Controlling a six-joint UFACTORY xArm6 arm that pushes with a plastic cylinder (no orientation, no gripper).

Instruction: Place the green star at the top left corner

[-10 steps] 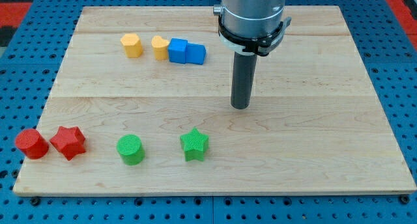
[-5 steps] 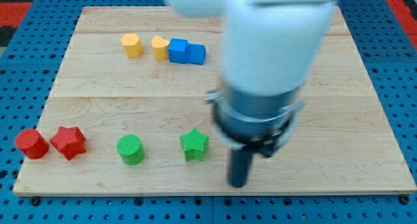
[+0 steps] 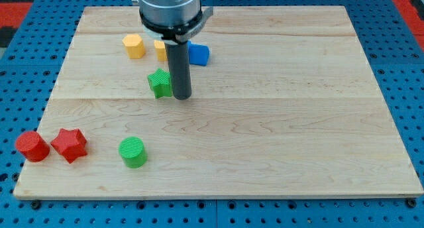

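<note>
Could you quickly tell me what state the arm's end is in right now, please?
No gripper: my tip rests on the board against the right side of the green star, holding nothing.

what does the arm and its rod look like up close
The arm shows as a grey metallic cylinder with a black ring clamp at its base. Below it hangs a straight dark grey round rod, plain and unmarked, ending in my tip. No cables or labels are visible.
</note>
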